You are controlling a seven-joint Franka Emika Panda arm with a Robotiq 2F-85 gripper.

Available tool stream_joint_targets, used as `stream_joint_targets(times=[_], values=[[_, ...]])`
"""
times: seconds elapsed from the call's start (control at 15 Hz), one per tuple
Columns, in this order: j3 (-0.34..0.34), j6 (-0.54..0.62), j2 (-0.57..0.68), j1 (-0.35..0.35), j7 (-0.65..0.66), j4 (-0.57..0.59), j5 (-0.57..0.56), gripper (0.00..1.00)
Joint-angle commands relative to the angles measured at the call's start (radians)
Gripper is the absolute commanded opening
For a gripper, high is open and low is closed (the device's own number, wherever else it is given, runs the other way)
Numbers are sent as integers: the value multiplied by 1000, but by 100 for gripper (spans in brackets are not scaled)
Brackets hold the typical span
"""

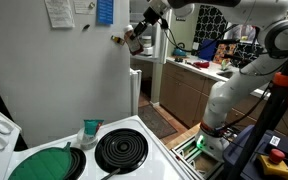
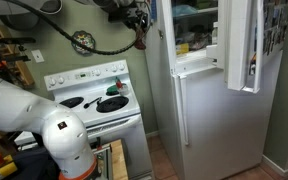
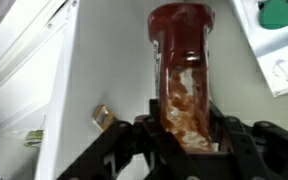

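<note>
In the wrist view my gripper [image 3: 187,135] is shut on a glass jar [image 3: 184,70] of reddish-brown sauce. The black fingers [image 3: 134,140] press on the jar's upper half from both sides, and the bottom end points away from the wrist. In both exterior views the gripper [image 1: 136,38] [image 2: 136,20] is held high beside the white fridge's side wall [image 1: 74,75], above the stove. The jar itself is small but visible there.
A white electric stove [image 1: 144,135] [image 2: 94,95] stands below, with a black coil burner [image 1: 121,150] and a green round lid [image 1: 44,162]. The fridge [image 2: 209,110] has its upper door [image 2: 242,45] swung open. A small clip [image 3: 102,117] sticks to the fridge side. Kitchen counters [image 1: 199,70] stand behind.
</note>
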Motion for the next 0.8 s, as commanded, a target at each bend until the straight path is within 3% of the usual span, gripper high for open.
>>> stream_joint_targets(times=[0.0,0.27,0.53,0.73], values=[[32,40,-45,72,-79,-93,68,21],[46,155,-30,178,-228,-195,135,21],[-7,316,22,325,-474,-275,209,21],[-76,359,73,439,-671,-295,283,21]])
